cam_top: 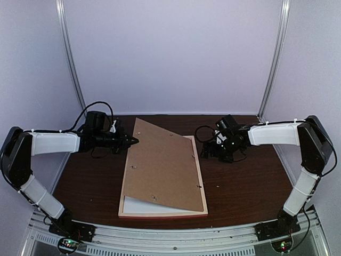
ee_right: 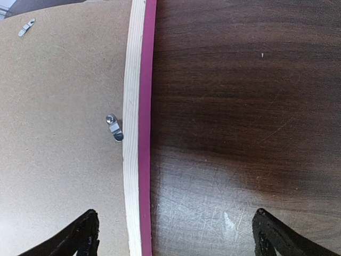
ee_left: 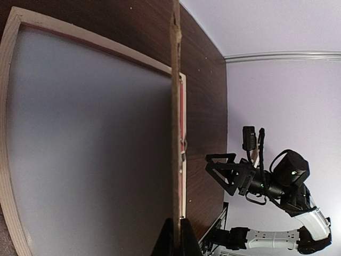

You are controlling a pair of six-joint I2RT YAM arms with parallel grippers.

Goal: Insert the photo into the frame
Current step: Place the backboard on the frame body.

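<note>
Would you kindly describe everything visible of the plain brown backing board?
The plain brown backing board is a thin, flat, fibreboard-like rectangle carrying small metal clips. It lies skewed over the face-down pink wooden frame, its left edge raised and pinched by the shut left gripper, its right side resting on the frame.

Place: robot test cell, probably inside a lab rather than a home or shop
Enclosure: plain pale lilac panels (cam_top: 170,53) on three sides, joined by slim metal corner posts (cam_top: 71,58)
Work surface: dark wood-grain table (cam_top: 240,176) with scuffed, scratched top
Mounting: two white-sleeved arms (cam_top: 53,143) bolted to a slotted aluminium rail (cam_top: 176,236) at the near edge, small lit circuit boards (cam_top: 68,244) beside the bases
Wiring: loose black cables (cam_top: 96,104) looping off the arms, zip-tied to the sleeves
</note>
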